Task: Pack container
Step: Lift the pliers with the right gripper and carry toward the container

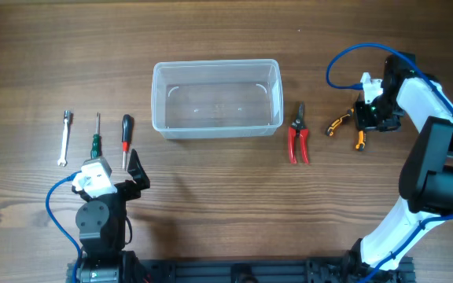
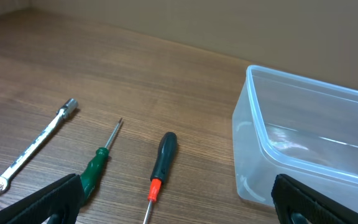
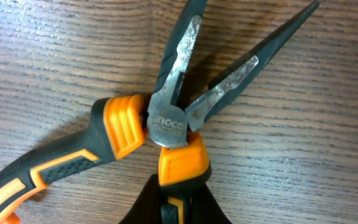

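The clear plastic container [image 1: 157,102] stands empty at the table's middle back; its near corner shows in the left wrist view [image 2: 253,149]. My right gripper [image 1: 366,118] is at the far right, down at the table and shut on one handle of the orange-and-black long-nose pliers [image 1: 339,123]. In the right wrist view the fingers [image 3: 178,206] clamp that handle, and the pliers [image 3: 166,124] lie with jaws spread on the wood. My left gripper [image 1: 115,179] is open and empty at the front left, its fingers [image 2: 179,208] spread wide near the screwdriver tips.
Red-handled cutters [image 1: 298,135] lie right of the container. Left of it lie a wrench [image 1: 64,138], a green-handled screwdriver [image 1: 96,141] and a black-and-red screwdriver [image 1: 126,135], also in the left wrist view: wrench [image 2: 33,146], green [image 2: 98,165], black [image 2: 162,162].
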Controlling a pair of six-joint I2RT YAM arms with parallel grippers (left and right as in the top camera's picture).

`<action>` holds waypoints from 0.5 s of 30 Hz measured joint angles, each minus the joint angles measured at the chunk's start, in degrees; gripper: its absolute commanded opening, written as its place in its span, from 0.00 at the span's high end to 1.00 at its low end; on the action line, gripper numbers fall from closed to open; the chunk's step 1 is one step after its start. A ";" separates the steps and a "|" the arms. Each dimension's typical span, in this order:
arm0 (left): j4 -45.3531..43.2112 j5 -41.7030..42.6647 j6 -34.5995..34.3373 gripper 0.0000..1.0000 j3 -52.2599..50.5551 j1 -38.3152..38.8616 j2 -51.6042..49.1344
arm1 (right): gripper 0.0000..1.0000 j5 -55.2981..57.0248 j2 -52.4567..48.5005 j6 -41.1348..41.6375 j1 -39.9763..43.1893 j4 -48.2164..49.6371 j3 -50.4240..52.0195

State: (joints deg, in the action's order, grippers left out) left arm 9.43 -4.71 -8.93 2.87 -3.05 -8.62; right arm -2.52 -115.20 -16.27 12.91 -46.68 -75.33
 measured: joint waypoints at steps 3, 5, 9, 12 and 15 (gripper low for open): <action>0.00 0.00 0.00 0.00 0.00 0.00 0.00 | 0.96 -0.02 0.00 1.03 0.00 -0.02 -0.09; 0.00 0.00 0.00 0.00 0.00 0.00 0.00 | 0.96 -0.02 -0.02 1.51 0.00 0.09 -0.46; 0.00 0.00 0.00 0.00 0.00 0.00 0.00 | 0.96 -0.24 -0.20 1.97 0.00 -0.17 -3.76; 0.00 0.00 0.00 0.00 0.00 0.00 0.00 | 0.96 -0.46 -0.20 2.14 0.00 -0.74 -8.33; 0.00 0.00 0.00 0.00 0.00 0.00 0.00 | 0.96 -0.57 -0.20 2.14 0.00 -1.53 -12.63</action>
State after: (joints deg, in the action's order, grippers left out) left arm 9.43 -4.71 -8.93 2.87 -3.05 -8.62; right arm -3.09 -115.39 -14.13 12.91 -48.21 -87.96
